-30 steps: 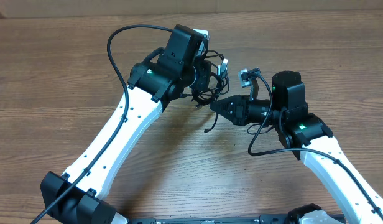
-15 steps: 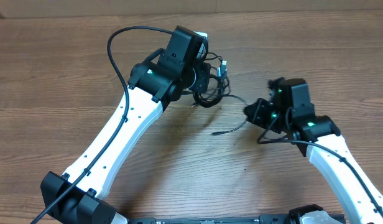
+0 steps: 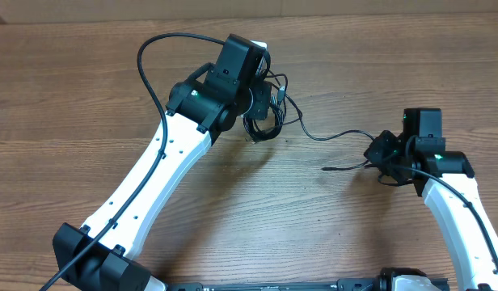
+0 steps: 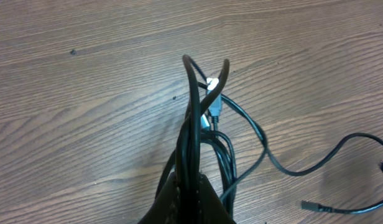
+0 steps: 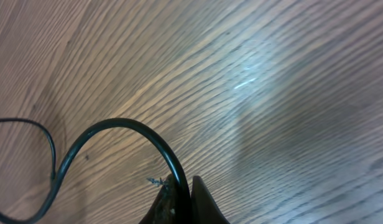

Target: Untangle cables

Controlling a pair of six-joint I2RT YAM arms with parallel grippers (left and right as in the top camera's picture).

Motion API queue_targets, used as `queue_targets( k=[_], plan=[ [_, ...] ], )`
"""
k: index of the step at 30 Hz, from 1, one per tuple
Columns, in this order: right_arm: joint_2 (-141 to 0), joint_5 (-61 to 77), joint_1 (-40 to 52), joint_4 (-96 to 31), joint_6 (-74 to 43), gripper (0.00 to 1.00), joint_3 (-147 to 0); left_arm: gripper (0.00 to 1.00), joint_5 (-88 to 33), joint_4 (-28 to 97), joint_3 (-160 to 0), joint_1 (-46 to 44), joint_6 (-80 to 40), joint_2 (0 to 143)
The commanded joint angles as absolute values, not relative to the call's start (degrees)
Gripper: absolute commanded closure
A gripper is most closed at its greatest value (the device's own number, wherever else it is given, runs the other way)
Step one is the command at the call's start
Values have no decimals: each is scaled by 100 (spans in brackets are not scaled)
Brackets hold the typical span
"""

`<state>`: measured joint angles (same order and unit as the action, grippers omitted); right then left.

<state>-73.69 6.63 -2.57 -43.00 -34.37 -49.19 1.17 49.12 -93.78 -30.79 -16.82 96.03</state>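
Spanning strand: thin black cord [image 3: 334,136] runs rightward from the looped black cable bundle [image 3: 269,129].
Left gripper [image 4: 190,186]: clamped on bundle.
Right gripper [image 3: 377,152]: pinching strand, far right of bundle.

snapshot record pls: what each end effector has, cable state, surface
left end effector: shut on the cable bundle
right end effector: shut on one strand
strand: runs from the cable bundle across to the right end effector
plug end: hanging in the air, between the two end effectors
cable bundle: several loops, not yet separated
table: bare wood grain
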Motion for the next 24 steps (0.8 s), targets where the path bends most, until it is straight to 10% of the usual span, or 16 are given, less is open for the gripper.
queue_targets(
  k=[1, 3, 6, 16, 24],
  plan=[
    [-7369, 910, -303, -4259, -3409, 73, -4947, 96, 237, 4884, -9498, -3109, -1780, 9526],
    [-7369, 1306, -301, -4143, -3192, 24, -4947, 96, 235, 4884, -9498, -3109, -1780, 9526],
    [-7369, 1966, -301, -3997, -3148, 4, -4947, 96, 231, 4880, -9498, -3109, -1780, 9526],
    [-7369, 3380, -296, -3406, -5146, 3, -4947, 96, -528, 4654, -9498, -3116, -1787, 9526],
    [-7369, 3529, 49, -2858, -5728, 21, -4947, 96, -1212, 4469, -9498, -3194, -1890, 9526]
  ],
)
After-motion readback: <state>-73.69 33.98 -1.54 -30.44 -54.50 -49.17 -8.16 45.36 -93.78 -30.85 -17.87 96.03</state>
